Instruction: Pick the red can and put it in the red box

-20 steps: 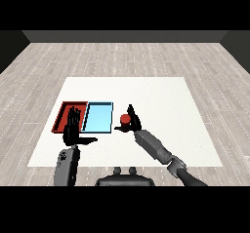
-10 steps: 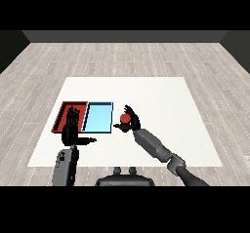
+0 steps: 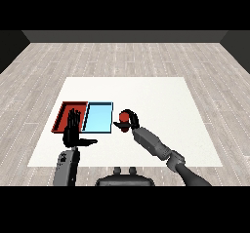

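Note:
The red can (image 3: 124, 116) is just right of the light blue tray (image 3: 98, 116), and my right hand (image 3: 130, 122) is curled round it, thumb on its left side. The can is still on the white table. At the left lies the red tray (image 3: 63, 113), side by side with the blue one. My left hand (image 3: 74, 132) is held up with straight fingers over the red tray's near right corner, thumb pointing right, holding nothing.
The white table (image 3: 161, 105) spreads wide to the right of the trays. Grey wood-pattern floor surrounds it. My right forearm (image 3: 156, 145) runs from the lower right toward the can.
My right hand with the red can has shifted slightly left toward the blue tray. The left hand has stayed in place.

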You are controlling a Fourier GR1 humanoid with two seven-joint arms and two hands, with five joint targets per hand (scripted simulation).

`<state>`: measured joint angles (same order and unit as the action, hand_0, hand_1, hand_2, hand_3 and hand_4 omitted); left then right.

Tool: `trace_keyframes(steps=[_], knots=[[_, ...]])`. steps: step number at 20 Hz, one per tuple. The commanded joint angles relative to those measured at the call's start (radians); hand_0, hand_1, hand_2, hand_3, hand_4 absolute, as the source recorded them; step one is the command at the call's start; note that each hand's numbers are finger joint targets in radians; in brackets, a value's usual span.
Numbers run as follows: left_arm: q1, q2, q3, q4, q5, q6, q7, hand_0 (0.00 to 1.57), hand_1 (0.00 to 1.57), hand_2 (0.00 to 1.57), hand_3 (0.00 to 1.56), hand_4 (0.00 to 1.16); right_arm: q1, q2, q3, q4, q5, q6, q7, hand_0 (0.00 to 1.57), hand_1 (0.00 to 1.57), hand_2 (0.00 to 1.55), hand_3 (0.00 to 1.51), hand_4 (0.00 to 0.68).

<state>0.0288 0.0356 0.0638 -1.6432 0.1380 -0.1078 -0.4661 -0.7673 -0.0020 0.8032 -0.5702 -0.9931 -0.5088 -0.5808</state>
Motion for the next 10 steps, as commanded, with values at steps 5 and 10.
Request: trace_keyframes(steps=[5, 10], knots=[[-0.035, -0.022, -0.01, 0.037, -0.027, 0.034, -0.01, 0.0, 0.0, 0.0, 0.0, 0.0, -0.005, 0.002, 0.073, -0.017, -0.015, -0.063, 0.074, 1.53, 1.53, 1.47, 1.41, 0.546], [-0.03, 0.027, 0.03, 0.018, 0.033, -0.021, 0.025, 0.0, 0.0, 0.0, 0.0, 0.0, -0.027, 0.002, 0.077, 0.039, -0.034, -0.043, 0.021, 1.55, 1.55, 1.47, 1.41, 0.558]])
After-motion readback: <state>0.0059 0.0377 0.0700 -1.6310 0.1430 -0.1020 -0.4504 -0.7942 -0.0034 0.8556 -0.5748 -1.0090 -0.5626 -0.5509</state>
